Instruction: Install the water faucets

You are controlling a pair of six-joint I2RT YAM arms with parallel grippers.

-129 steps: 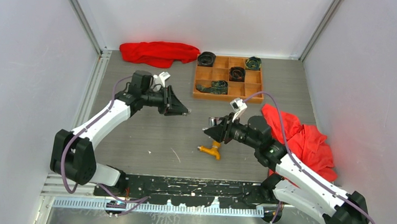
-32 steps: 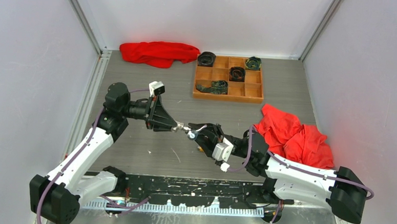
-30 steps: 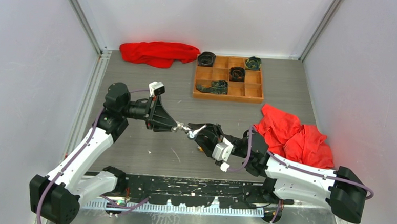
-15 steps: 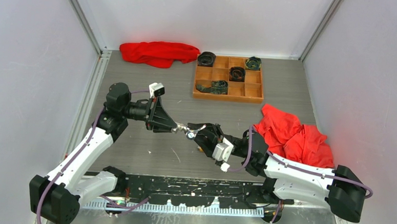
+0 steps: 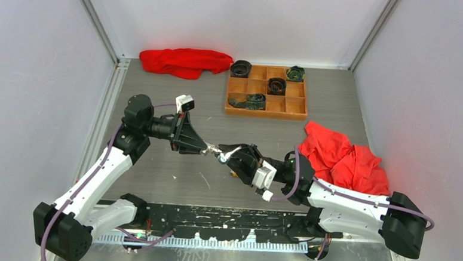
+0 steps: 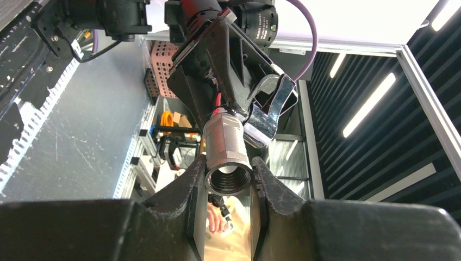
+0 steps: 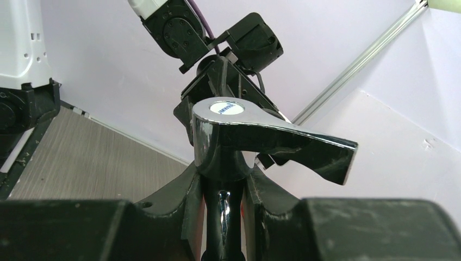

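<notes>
Silver faucet point(image 5: 221, 156) held mid-air, near side of wooden tray point(image 5: 264, 115) — left gripper point(image 6: 228, 166) clamped on threaded metal connector at its end, right gripper point(image 7: 223, 176) clamped under handle.

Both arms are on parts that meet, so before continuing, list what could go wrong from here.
The left gripper clamps a metal connector at the end of the silver faucet, which the right gripper clamps in mid-air; uneven pulling could twist it or make it slip.
The left gripper grips only the connector's open threaded end, seemingly a shallow hold on smooth metal.
The orange faucet lies on the table just below the right gripper; a drop or a lowering arm might knock it.
</notes>
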